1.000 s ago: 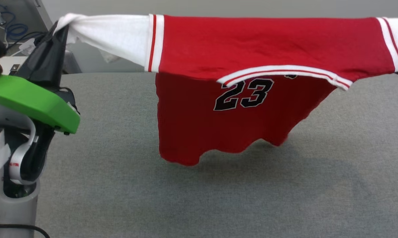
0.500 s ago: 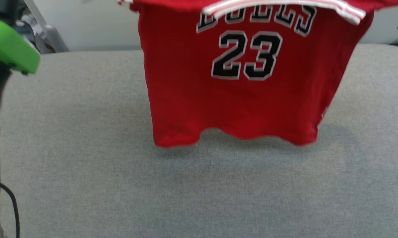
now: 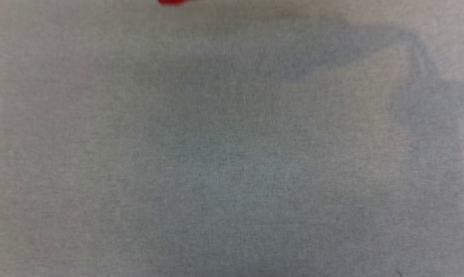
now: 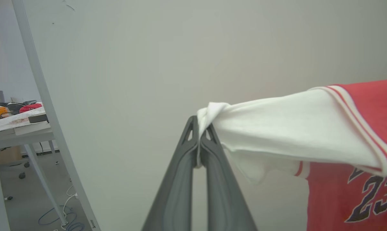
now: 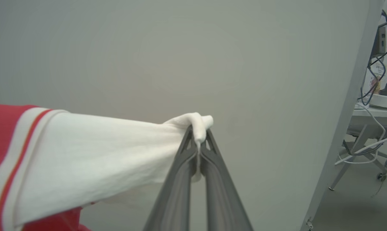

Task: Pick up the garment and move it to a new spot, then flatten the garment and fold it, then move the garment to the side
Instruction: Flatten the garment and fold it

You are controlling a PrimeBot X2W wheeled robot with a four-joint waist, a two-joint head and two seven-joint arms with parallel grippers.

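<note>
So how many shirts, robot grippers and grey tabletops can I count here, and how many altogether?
Shirts: 1, the red garment, hanging by its white sleeves.
Grippers: 2, the left gripper and the right gripper, each with its fingers shut on a sleeve end.
Grey tabletops: 1, the grey cloth surface.
Total: 4

A grey fabric surface (image 3: 232,154) spreads wide; a cluttered white desk (image 4: 16,124) stands beside a pale wall (image 4: 148,64).
</note>
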